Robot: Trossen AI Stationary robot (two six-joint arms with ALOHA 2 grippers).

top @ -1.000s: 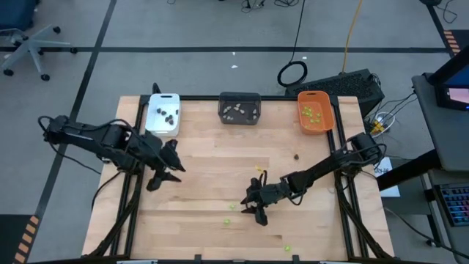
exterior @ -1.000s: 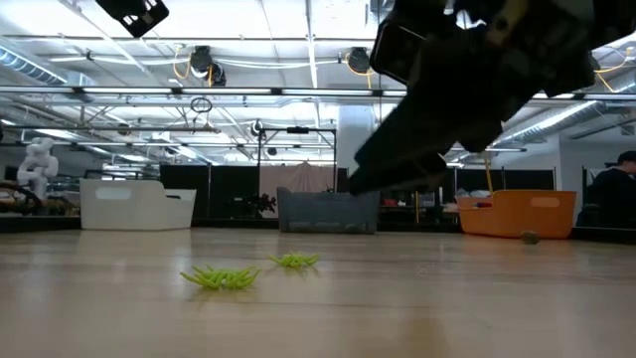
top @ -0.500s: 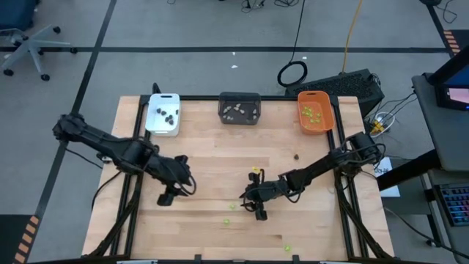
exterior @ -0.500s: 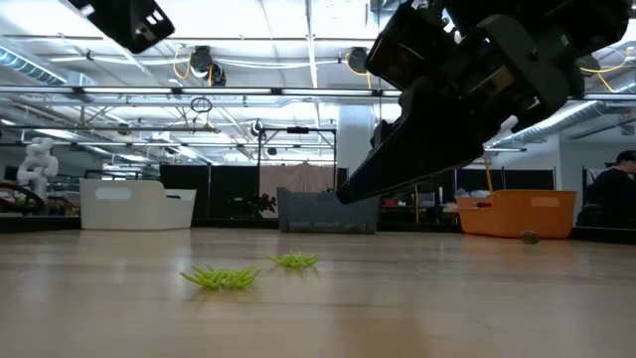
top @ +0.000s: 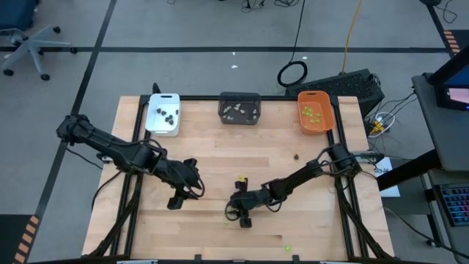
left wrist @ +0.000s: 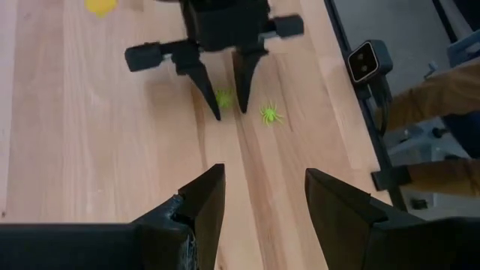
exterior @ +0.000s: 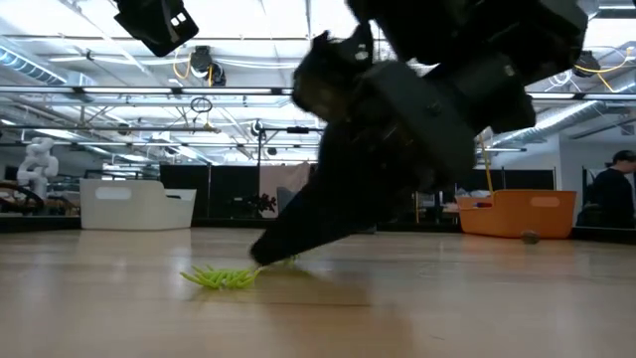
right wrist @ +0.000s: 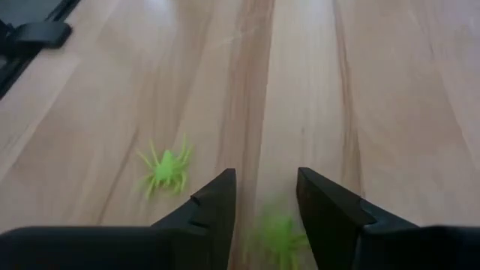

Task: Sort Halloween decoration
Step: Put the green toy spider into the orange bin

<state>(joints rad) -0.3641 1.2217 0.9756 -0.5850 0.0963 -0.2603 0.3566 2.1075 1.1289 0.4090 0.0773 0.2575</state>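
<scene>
Right gripper (left wrist: pixel 228 100) sat low-centre on the table, fingers apart astride a lime green spider (left wrist: pixel 223 97) (featherlight, springy legs, I'd guess), best pinched across its body; left gripper (top: pixel 176 202) open nearby.

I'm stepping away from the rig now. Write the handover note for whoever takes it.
Right end effector: open, tips down at the table, straddling a green spider; not gripped yet. A second green spider lies beside it.
Left end effector: open, empty, hovering over the table left of centre.
Done: dark pieces in the white tray, pale ones in the grey tray, green ones in the orange tray.
Left: the two spiders, a green piece near the front edge, a dark piece and a yellow piece on the table.
</scene>
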